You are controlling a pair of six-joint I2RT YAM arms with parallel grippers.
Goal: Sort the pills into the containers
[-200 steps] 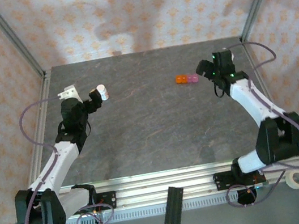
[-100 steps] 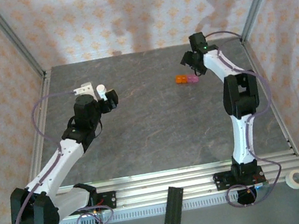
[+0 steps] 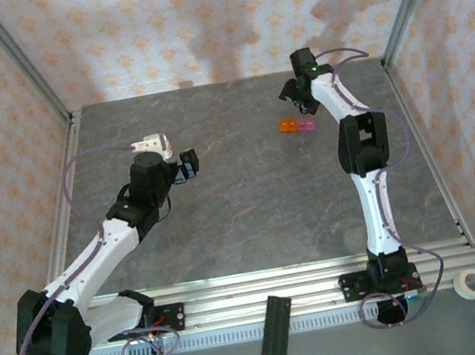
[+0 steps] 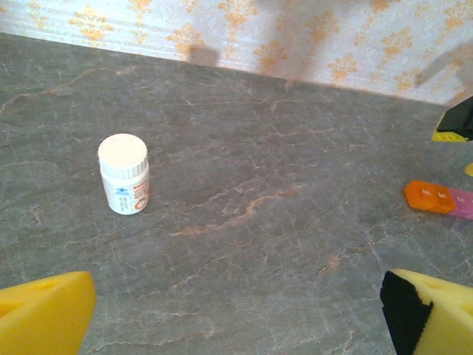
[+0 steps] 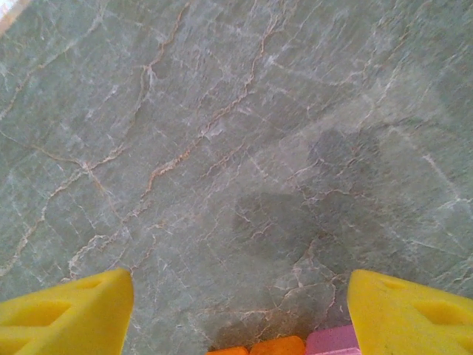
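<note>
Overhead, the right arm (image 3: 371, 182) runs nearly straight up the worktop (image 3: 252, 211) from its base, then bends left at the far end. The right claw (image 3: 291, 91) hangs just behind the containers (image 3: 296, 125), a joined orange and pink strip at the far right. In its wrist view the yellow fingers (image 5: 66, 310) are apart, with the strip low between them. The left arm (image 3: 104, 250) slants from the near left corner toward the middle. The left claw (image 3: 185, 166) is spread wide and empty. A white bottle (image 4: 124, 174) stands upright ahead of it, to the left.
</note>
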